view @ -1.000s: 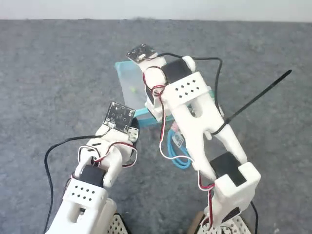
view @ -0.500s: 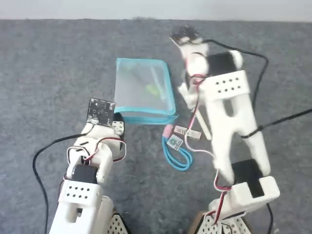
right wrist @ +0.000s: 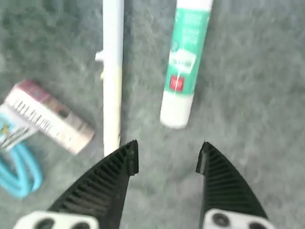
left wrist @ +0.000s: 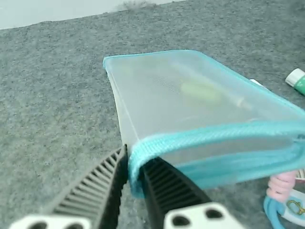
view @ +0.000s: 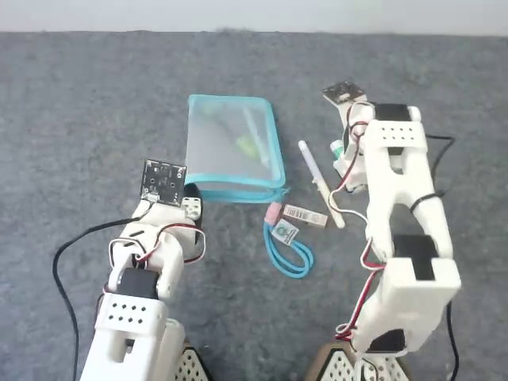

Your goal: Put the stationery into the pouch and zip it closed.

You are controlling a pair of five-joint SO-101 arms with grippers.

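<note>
The left tool (left wrist: 133, 162) is closed on the near corner of the pouch (left wrist: 200, 105), gripping the teal zip edge where it meets the side seam. This grip looks meant to anchor the pouch so it cannot slide while things are pushed in. The pouch is near the middle of the desk, its near edge held up, with a green item (view: 242, 145) dimly visible through its translucent wall. Whether the zip is open along that edge is hard to tell from these views.

The rest of the stationery lies loose just beside the pouch. A white pen (view: 320, 182) and a glue stick (view: 337, 148) lie roughly parallel. A barcoded block (view: 305, 215), probably an eraser, rests by the pen's near end, and a blue cord (view: 287, 252) is coiled nearer the arms.

The right tool (right wrist: 167, 155) is partly open and holds nothing. It hangs above the desk with the glue stick (right wrist: 183, 62) ahead of its gap and the pen (right wrist: 113, 71) off to one side, so the glue stick seems the likelier pick.

The left arm reaches low and forward, with its wrist tipped down onto the pouch corner. The right arm stretches farther out along its own side of the desk. Its wrist is bent downward, so the fingers point at the desk beside the glue stick.
</note>
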